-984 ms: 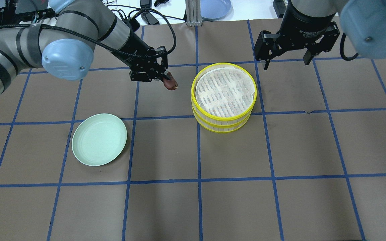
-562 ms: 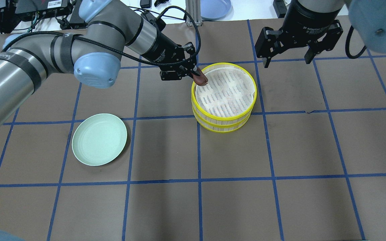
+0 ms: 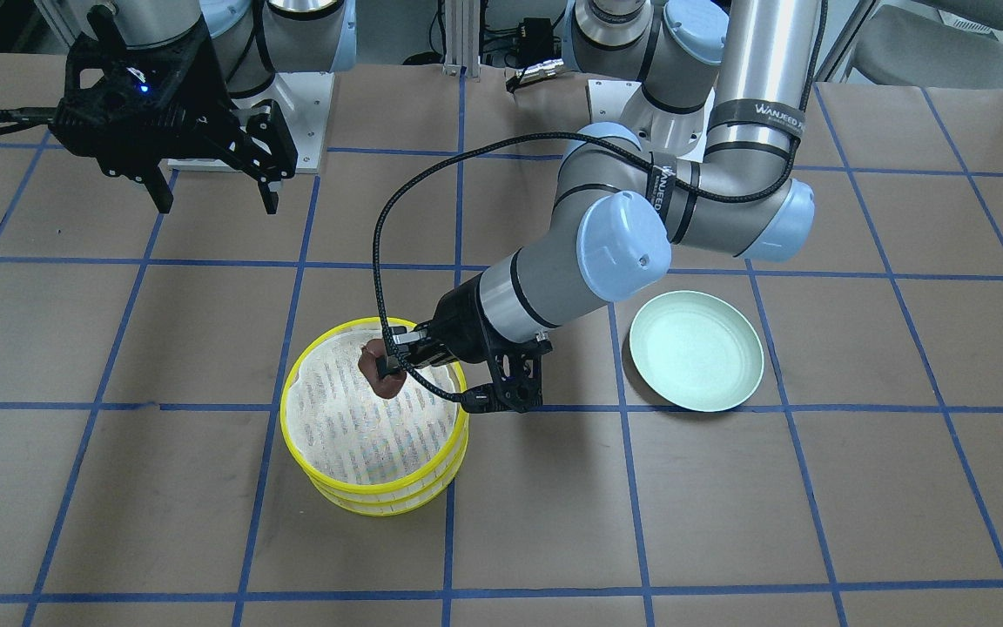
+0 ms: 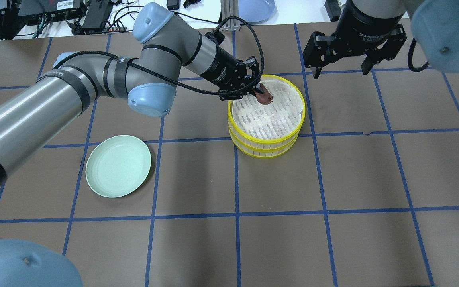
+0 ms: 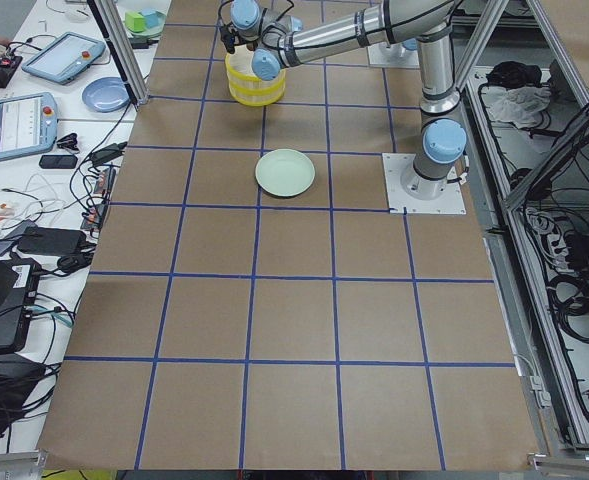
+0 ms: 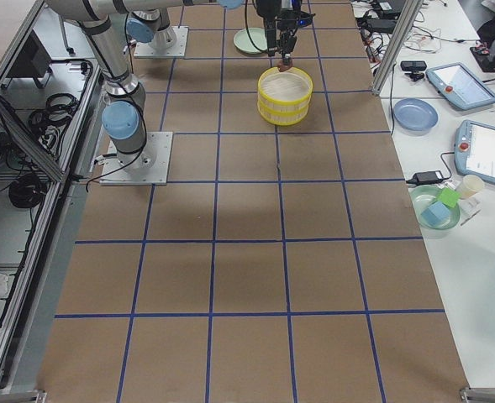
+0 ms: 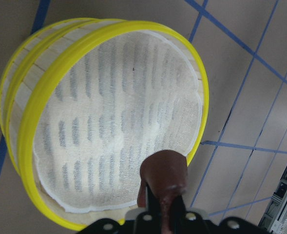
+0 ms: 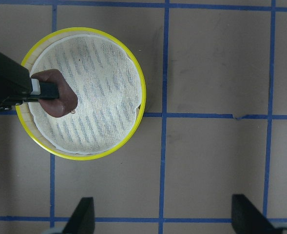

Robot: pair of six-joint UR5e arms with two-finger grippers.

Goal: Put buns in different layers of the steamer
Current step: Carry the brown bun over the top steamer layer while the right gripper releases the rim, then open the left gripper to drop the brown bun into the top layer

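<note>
Two steamer layers (image 4: 266, 148) with yellow rims stand stacked at the table's middle; the top layer's white mesh liner (image 4: 269, 115) is bare. My left gripper (image 4: 260, 94) is shut on the dark reddish-brown bun (image 4: 265, 98) and holds it above the top layer's far-left edge. The bun also shows in the front view (image 3: 375, 373), the left wrist view (image 7: 164, 176) and the right wrist view (image 8: 58, 98). My right gripper (image 4: 339, 73) is open and empty, high beyond the stack's right side. The cream-yellow bun is out of sight.
An empty mint-green plate (image 4: 118, 166) lies on the table left of the stack, also in the front view (image 3: 696, 362). A blue plate (image 4: 256, 10) sits beyond the table's far edge. Blue tape lines grid the brown table.
My left arm has carried the brown bun rightward, from left of the steamer to over the top layer's liner. The right gripper has stayed nearly still.
</note>
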